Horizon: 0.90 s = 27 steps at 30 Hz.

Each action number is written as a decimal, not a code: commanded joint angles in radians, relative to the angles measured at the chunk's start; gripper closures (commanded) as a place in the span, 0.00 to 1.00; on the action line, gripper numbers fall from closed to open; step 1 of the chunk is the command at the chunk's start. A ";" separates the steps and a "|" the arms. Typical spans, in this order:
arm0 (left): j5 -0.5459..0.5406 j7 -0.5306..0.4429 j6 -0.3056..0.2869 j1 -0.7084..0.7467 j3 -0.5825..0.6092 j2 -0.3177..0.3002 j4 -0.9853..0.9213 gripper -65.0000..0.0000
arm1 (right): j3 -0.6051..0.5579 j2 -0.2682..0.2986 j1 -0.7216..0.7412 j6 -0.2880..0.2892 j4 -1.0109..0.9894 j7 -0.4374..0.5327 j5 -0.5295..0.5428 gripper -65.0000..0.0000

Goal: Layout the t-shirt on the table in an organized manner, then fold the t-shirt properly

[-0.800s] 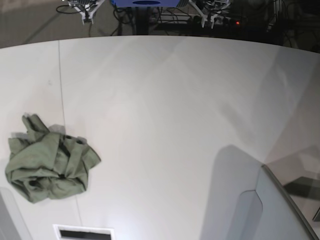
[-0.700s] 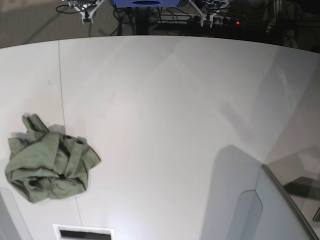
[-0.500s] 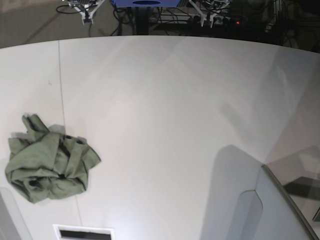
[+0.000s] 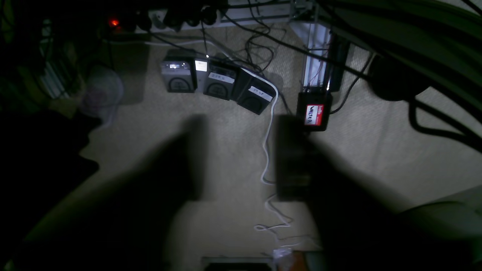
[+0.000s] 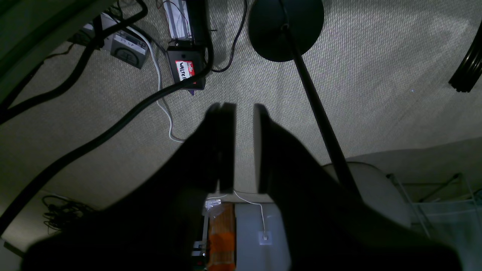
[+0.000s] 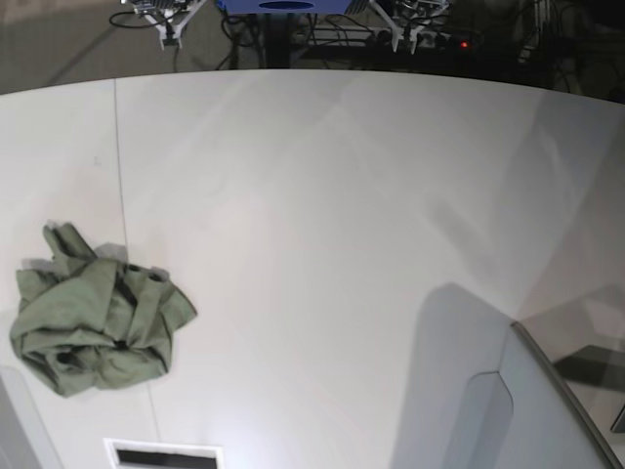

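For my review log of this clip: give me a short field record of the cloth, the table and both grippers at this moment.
t-shirt: olive green, crumpled in a heap, not laid out
position: near-left part of the table, across its thin dark seam
left gripper: off the table, over carpet and cables, holding nothing; fingers look apart
right gripper: over carpet, narrow gap between fingers, holding nothing
arms in base view: none visible
fold: not started

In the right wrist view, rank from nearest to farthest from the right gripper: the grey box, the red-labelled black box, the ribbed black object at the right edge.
1. red-labelled black box, up-left of the right gripper.
2. grey box, farther left.
3. ribbed black object, far right edge.
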 commanded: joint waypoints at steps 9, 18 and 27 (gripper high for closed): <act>0.006 -0.001 0.003 0.011 0.001 -0.005 0.002 1.00 | 0.001 0.005 -0.002 0.001 0.000 -0.003 0.001 0.87; 0.009 -0.113 0.003 0.042 0.004 -0.005 0.022 1.00 | -0.001 0.005 -0.005 0.001 0.000 -0.003 -0.001 0.99; 0.009 -0.110 0.003 0.044 -0.004 -0.008 0.019 1.00 | -0.002 0.005 -0.007 0.001 0.000 -0.003 -0.001 1.00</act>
